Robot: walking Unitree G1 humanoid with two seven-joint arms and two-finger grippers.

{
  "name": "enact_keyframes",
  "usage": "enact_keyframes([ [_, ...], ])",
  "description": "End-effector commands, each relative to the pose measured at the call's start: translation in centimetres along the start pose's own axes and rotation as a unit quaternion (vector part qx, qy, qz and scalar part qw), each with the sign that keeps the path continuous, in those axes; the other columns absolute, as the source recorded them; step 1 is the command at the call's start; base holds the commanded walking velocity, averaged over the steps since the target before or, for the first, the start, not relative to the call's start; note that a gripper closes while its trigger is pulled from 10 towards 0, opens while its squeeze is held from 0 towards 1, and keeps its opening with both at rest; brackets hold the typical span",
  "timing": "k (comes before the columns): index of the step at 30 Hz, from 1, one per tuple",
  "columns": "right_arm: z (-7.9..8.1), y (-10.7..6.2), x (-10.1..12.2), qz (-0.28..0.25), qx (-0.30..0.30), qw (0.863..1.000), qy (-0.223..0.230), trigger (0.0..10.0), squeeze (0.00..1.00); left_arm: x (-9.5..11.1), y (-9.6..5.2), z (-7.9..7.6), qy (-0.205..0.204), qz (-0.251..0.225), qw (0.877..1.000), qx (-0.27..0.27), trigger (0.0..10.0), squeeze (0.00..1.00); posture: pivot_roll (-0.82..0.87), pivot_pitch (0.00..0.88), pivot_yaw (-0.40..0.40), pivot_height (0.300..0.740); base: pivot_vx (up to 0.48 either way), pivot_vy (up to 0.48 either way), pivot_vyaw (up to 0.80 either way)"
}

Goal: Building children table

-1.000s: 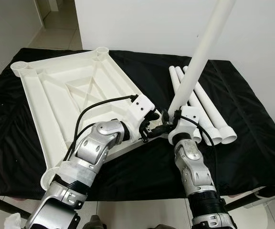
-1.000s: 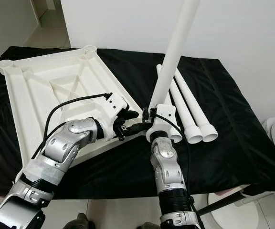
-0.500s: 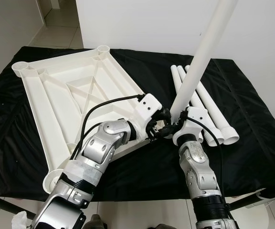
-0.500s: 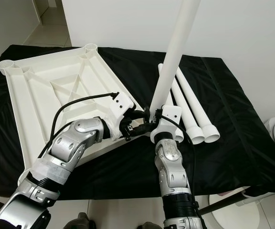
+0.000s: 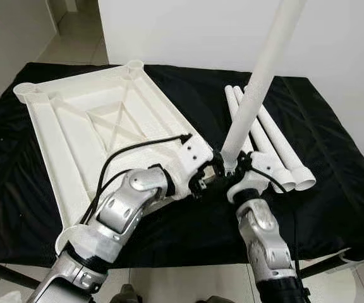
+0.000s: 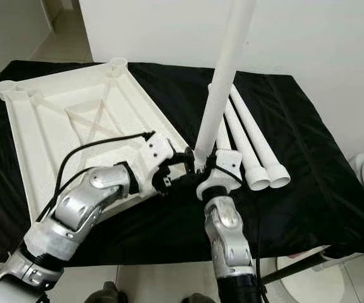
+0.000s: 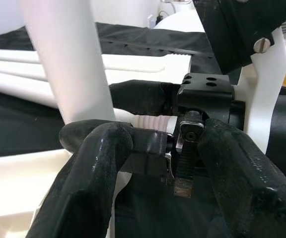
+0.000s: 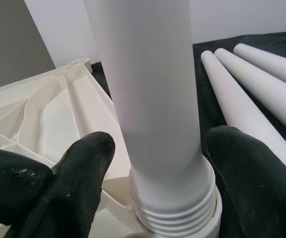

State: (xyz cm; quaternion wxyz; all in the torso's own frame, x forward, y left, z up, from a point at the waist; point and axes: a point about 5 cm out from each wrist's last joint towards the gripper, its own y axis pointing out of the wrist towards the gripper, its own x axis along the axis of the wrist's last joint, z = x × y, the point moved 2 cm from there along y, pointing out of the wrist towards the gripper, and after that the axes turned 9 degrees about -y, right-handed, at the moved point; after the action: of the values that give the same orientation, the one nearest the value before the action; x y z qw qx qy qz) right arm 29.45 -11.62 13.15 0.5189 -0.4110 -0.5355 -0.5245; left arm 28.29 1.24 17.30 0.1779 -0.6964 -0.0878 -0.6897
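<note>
Both arms are bent in toward the same spot, the near right corner of the upside-down tabletop, which lies flat on the black cloth with its ribbed underside facing up.

The right arm comes up from below with the forearm nearly vertical. The right gripper sits at the base of the upright leg, one black finger on each side of it. In the right wrist view there's a visible gap between the fingers and the leg, so the claw looks spread around it, not clenched on it. The threaded end of that leg sits right down at the tabletop's corner socket, and the leg leans slightly away from the tabletop as it rises.

The left arm reaches across the tabletop's near edge with the elbow low and the wrist angled toward that corner. The left gripper has its fingers spread apart too, just beside the base of the leg and up against the right gripper's body, not grasping anything as far as I can see.

Count: one tabletop and four legs total, one standing at the corner and three spare legs lying side by side on the cloth, just past the tabletop's right edge.
</note>
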Motion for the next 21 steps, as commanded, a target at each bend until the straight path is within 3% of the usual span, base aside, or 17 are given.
enact_keyframes([
  [1, -1.7, -1.0, 0.0, -0.014, -0.018, 0.999, 0.028, 10.0, 0.00, -0.7, -2.9, 1.2, -0.009, 0.031, 0.998, -0.053, 10.0, 0.00, 0.02, 0.000, -0.023, 0.740, 0.000, 0.000, 0.00],
  [8, -2.5, -1.0, 0.8, -0.033, -0.017, 0.999, 0.026, 10.0, 0.00, -0.8, -3.4, 1.5, -0.008, 0.038, 0.998, -0.039, 10.0, 0.00, 0.02, 0.008, -0.023, 0.740, 0.000, 0.000, 0.00],
  [14, -2.1, -1.1, 1.0, -0.036, -0.003, 0.999, 0.019, 10.0, 0.00, -0.7, -3.4, 2.0, -0.012, 0.034, 0.999, -0.018, 10.0, 0.00, 0.02, 0.015, -0.024, 0.740, 0.000, 0.000, 0.00],
  [17, -0.7, -1.1, 1.4, -0.038, 0.048, 0.997, 0.046, 10.0, 0.00, -0.7, -3.6, 1.4, -0.017, 0.032, 0.999, -0.032, 10.0, 0.00, 0.02, 0.021, -0.026, 0.740, 0.000, 0.000, 0.00],
  [21, 0.4, -1.4, 1.8, -0.038, 0.110, 0.992, 0.050, 10.0, 0.00, -0.6, -3.7, 0.9, -0.021, 0.030, 0.998, -0.046, 10.0, 0.00, 0.02, 0.024, -0.025, 0.740, 0.000, 0.000, 0.00],
])
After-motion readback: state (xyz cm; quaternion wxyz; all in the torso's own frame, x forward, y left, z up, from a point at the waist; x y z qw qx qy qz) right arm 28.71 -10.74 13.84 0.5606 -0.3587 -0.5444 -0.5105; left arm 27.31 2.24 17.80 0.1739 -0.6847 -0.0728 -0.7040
